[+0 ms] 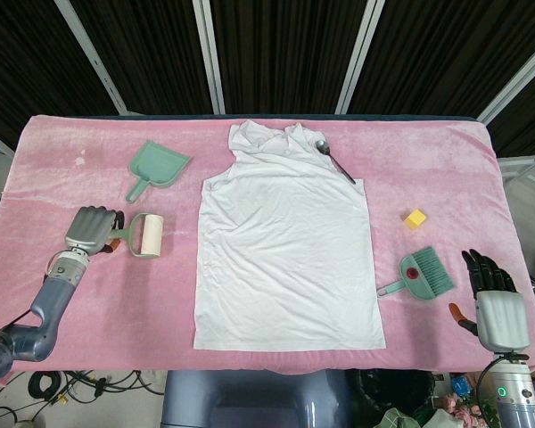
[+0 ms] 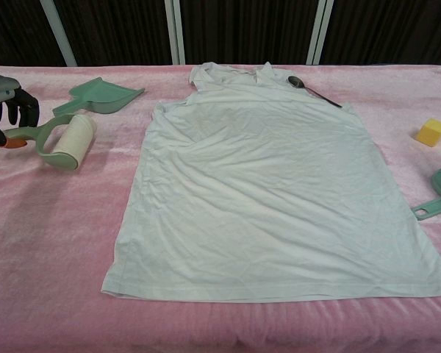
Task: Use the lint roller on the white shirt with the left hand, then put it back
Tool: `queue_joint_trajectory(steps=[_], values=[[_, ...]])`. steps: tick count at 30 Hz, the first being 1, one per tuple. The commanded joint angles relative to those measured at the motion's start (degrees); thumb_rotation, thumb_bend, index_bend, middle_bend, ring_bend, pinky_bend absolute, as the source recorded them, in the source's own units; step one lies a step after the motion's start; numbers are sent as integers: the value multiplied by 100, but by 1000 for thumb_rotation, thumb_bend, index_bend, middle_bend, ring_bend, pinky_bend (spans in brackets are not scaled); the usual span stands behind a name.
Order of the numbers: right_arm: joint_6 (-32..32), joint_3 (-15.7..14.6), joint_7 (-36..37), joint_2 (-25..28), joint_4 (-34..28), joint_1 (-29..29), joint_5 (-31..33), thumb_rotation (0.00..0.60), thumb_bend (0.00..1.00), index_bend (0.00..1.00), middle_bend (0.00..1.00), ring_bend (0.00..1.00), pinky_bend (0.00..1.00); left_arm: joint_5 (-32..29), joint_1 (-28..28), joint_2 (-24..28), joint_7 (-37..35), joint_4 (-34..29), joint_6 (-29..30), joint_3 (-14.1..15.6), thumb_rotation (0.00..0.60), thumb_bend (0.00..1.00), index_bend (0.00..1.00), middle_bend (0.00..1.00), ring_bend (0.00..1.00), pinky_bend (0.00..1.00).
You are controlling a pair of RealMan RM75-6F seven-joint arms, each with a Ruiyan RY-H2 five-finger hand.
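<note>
The lint roller (image 1: 148, 235) (image 2: 67, 141), a white roll in a green frame, is left of the white shirt (image 1: 285, 250) (image 2: 272, 184), which lies flat in the middle of the pink table. My left hand (image 1: 89, 230) (image 2: 7, 103) grips the roller's green handle at the table's left side, fingers curled around it. The roll seems raised slightly off the cloth. My right hand (image 1: 497, 308) hovers above the near right corner with its fingers stretched out, holding nothing, and only the head view shows it.
A green dustpan (image 1: 158, 167) (image 2: 99, 96) lies just behind the roller. A spoon (image 1: 333, 159) (image 2: 312, 90) rests on the shirt's right shoulder. A yellow cube (image 1: 415, 218) (image 2: 431, 132) and a green brush (image 1: 423, 275) (image 2: 439, 193) sit right of the shirt.
</note>
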Motion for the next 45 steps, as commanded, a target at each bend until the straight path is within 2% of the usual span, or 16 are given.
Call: queue_joint_trajectory(steps=[1,5,9,13,15,17,19,22,30,36,45], values=[[16,10,4,12,-15,-10,6,600,121,24,81,122,215,206,-48,383,-189,-589,128,-92,600,546,634,604,411,464],[30,26,28,36,-34,-22,22,600,121,23,81,122,215,252,-211,831,-18,-1366,131,-258,600,546,635,604,411,465],[23,42,60,52,-34,-25,44,600,121,22,81,122,215,-16,-512,1167,453,-2119,-116,-467,600,546,637,608,411,468],[6,48,77,53,-19,-21,56,600,121,22,81,122,215,-446,-878,1222,1123,-2406,-424,-566,600,546,637,608,410,468],[2,51,80,51,-8,-19,58,600,121,22,81,122,215,-710,-1094,1165,1519,-2419,-570,-587,600,546,638,608,411,467],[-3,56,87,51,2,-17,64,600,120,22,81,122,215,-1237,-1354,1066,2017,-2425,-719,-589,600,546,638,609,411,469],[-9,64,102,51,12,-20,82,600,121,22,81,122,215,-1991,-1698,927,2650,-2434,-786,-537,600,546,638,609,412,472],[-27,79,116,52,25,-20,117,600,121,21,81,122,215,-3002,-2157,666,3460,-2420,-563,-422,600,546,640,611,418,478],[-29,103,164,68,46,-22,140,600,121,19,81,122,215,-4671,-2848,116,4381,-2285,-93,-312,600,546,642,612,420,482],[-8,124,219,85,49,-32,155,600,121,19,81,122,215,-5281,-3149,-163,4803,-2113,33,-137,600,546,643,612,420,482],[-14,117,243,92,41,-35,144,600,121,19,81,122,215,-5544,-3370,-415,5141,-1892,91,139,600,548,645,613,420,482]])
